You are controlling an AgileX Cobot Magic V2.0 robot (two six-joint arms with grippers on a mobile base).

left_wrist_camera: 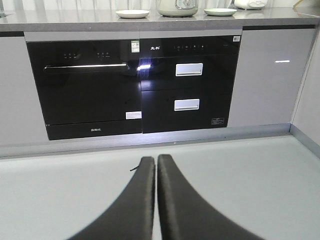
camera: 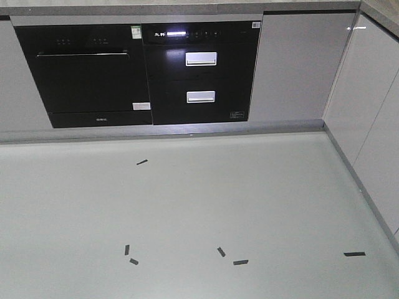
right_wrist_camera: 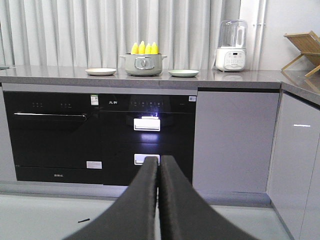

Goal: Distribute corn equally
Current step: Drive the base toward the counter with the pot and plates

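The corn stands upright in a grey-green pot, and we count four yellow tips above its rim, though more could sit hidden below. The pot rests near the front edge of the bench, about midway along the straight run. A cream plate sits just to its left and a green plate just to its right, both bare. Our right gripper and left gripper each have their fingers pressed together on nothing, low and well apart from the bench. We judge that nothing is shared out yet. The cobs are packed close, so pulling one may drag a neighbour out or tip the pot. Round and tapered, a cob could roll off a shallow plate toward the front edge, and a miscount of hidden cobs would leave the split uneven
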